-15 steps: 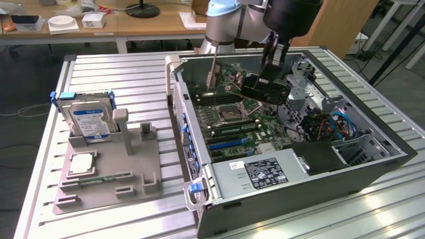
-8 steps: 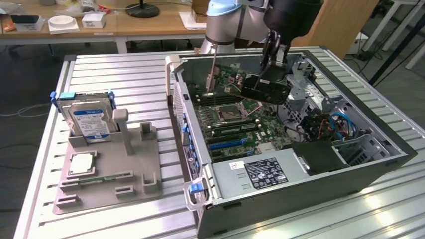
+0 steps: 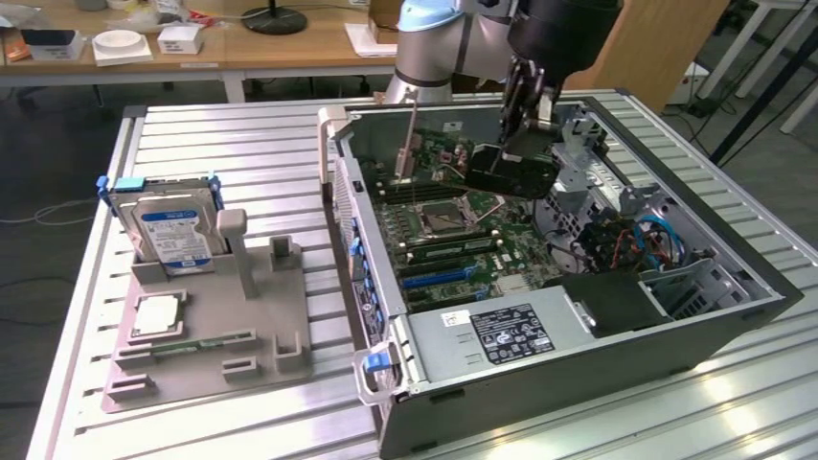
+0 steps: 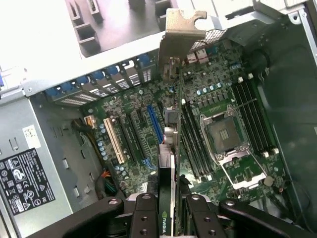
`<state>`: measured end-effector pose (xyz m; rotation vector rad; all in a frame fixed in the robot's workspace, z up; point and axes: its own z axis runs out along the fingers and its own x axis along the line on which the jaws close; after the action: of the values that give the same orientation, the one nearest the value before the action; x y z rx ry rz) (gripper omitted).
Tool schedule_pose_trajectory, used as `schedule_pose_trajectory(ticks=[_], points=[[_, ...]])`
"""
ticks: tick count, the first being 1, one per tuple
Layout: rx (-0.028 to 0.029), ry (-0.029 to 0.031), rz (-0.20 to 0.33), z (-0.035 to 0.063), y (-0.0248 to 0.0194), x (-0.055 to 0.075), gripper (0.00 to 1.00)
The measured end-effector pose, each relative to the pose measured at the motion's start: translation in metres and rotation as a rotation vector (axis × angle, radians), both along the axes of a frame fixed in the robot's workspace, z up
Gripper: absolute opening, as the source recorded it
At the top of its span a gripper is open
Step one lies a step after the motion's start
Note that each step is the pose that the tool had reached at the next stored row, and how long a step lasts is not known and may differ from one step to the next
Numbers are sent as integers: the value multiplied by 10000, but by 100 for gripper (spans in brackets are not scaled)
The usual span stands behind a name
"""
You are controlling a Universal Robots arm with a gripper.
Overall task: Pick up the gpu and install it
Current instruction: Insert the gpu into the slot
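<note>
Wooden desks are standing behind a slotted aluminium surface [image 3: 230, 134], which is carrying a grey moulded parts holder [image 3: 256, 316] toward its edge on the exterior view's left and an open dark metal computer case [image 3: 715, 316], lying on its side, toward the opposite edge. Above the case's green motherboard [image 4: 218, 74], the arm's black fingers [image 4: 145, 213] are clamping both faces of the gpu [image 4: 167, 163], a thin dark card with a silver bracket, which is hanging on edge, apart from the board. Holding it this way is, I judge, keeping its connector edge facing the blue expansion slot [image 4: 154, 121] and its bracket toward the case's rear wall; it is not seated yet. A silver hard drive with a blue-white label [image 3: 172, 230] is standing upright in the holder.
</note>
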<state>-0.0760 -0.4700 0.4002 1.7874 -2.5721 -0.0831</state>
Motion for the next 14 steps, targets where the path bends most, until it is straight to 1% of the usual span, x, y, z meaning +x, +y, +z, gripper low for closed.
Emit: schedule_pose_trajectory(ticks=[9,10,14], points=[[11,0,1026,-5,0,15,26],[13,0,1254,-6,0,19,26],[17,0,1711,-9,0,26,26]])
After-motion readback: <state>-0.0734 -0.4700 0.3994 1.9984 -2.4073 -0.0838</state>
